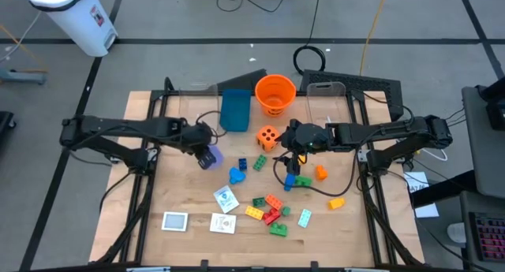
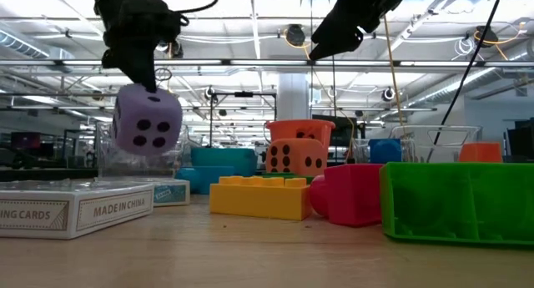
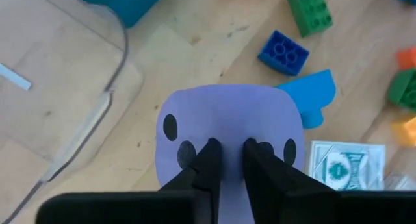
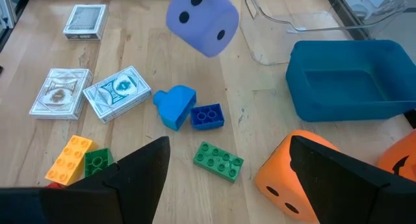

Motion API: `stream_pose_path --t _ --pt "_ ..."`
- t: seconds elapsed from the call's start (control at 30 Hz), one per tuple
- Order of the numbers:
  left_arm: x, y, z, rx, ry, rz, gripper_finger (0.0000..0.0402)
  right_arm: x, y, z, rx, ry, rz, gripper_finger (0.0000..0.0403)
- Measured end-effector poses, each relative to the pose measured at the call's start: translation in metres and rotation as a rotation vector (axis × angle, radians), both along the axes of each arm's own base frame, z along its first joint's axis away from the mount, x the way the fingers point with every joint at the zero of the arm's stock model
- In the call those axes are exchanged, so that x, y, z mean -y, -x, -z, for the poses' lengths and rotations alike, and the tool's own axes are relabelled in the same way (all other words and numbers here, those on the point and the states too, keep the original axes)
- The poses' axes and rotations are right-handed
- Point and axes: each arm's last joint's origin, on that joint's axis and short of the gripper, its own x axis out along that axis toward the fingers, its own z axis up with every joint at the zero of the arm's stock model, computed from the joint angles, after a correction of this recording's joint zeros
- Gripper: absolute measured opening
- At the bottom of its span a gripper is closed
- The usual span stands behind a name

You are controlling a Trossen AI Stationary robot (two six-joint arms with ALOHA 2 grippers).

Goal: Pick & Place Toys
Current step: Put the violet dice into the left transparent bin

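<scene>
My left gripper (image 1: pixel 207 150) is shut on a purple die with black dots (image 2: pixel 148 121), held up above the table left of centre; the die also shows in the left wrist view (image 3: pixel 227 117) and the right wrist view (image 4: pixel 203 19). My right gripper (image 4: pixel 227 185) is open and empty. It hovers near the table's middle (image 1: pixel 296 150), beside the orange die (image 1: pixel 268 137), which rests on the table. A green brick (image 4: pixel 221 160), a blue brick (image 4: pixel 207 115) and a light blue piece (image 4: pixel 174 106) lie on the wood between the two arms. My left gripper pinches the purple die's top face (image 3: pixel 227 130) between its two fingers (image 3: pixel 209 160), which stand close together on it. The fingers come from above, pointing down. The die hangs below them, lifted clear of the table.
An orange bucket (image 1: pixel 275 93), a teal box (image 1: pixel 235 110) and clear bins (image 1: pixel 331 92) stand along the far side. Card packs (image 1: pixel 175 221) (image 1: pixel 224 223) (image 1: pixel 226 199) and several coloured bricks (image 1: pixel 268 213) lie near the front edge. An orange brick (image 1: pixel 337 202) lies at the right.
</scene>
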Motion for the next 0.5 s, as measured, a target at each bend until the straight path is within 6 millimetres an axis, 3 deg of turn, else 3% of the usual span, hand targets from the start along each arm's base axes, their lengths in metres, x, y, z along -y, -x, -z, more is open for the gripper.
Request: stream_pose_path --t 0.13,0.37,0.5 --pt "-0.006 0.005 -0.022 0.083 -0.023 -0.030 0.0050 0.000 0.000 0.000 0.001 -0.001 0.001 0.0309" --pt "-0.031 0.013 -0.086 0.224 -0.231 -0.125 0.0050 0.001 -0.001 -0.001 0.015 -0.004 0.007 0.0309" --pt "-0.054 0.022 -0.103 0.195 -0.325 -0.246 0.0050 0.006 -0.001 -0.002 0.027 -0.027 0.038 0.0309"
